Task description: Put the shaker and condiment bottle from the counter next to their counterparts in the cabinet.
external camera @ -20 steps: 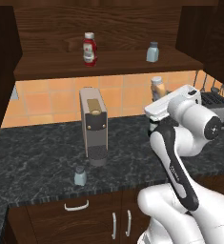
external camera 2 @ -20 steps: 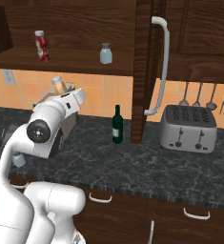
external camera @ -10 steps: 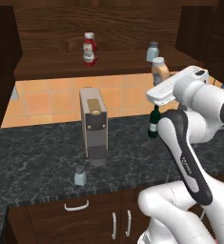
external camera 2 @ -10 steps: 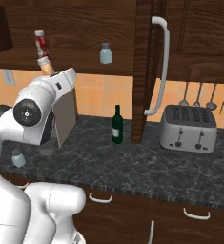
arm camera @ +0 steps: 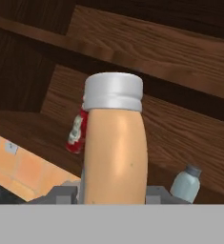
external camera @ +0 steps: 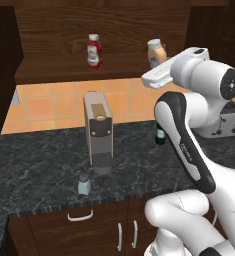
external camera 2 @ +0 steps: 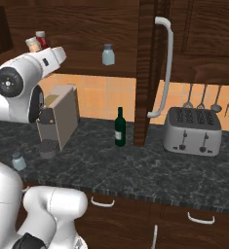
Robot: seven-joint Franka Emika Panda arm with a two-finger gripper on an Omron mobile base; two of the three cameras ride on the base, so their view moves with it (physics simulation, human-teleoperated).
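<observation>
The condiment bottle (arm camera: 114, 147), orange-tan with a white cap, stands upright in the centre of the hand view, clamped between the two dark finger tips of the gripper (arm camera: 112, 193), which is closed on its lower body. In the left base view the same bottle sits at upper right of centre, at the level of the cabinet (external camera: 44, 70) shelf, carried at the end of the white arm. In the right base view it appears at upper left, just beside the red bottle (external camera 2: 40, 39).

The red bottle, white-capped with a pale label, stands upright on the shelf, upper centre-left in the left base view. In the hand view it is partly hidden behind the held bottle, showing at that bottle's left edge. A small pale shelf shaker (external camera 2: 107, 54) with a grey cap stands on the same shelf, upper centre in the right base view and lower right in the hand view, well apart from the red bottle.

The shaker (external camera: 84, 184) still on the counter (external camera: 39, 170) stands upright near the front edge, lower centre-left in the left base view, just in front of the coffee machine (external camera: 97, 131).

A dark green wine bottle (external camera 2: 119, 128) stands mid-frame on the counter in the right base view, with a silver toaster (external camera 2: 193, 131) further right.
</observation>
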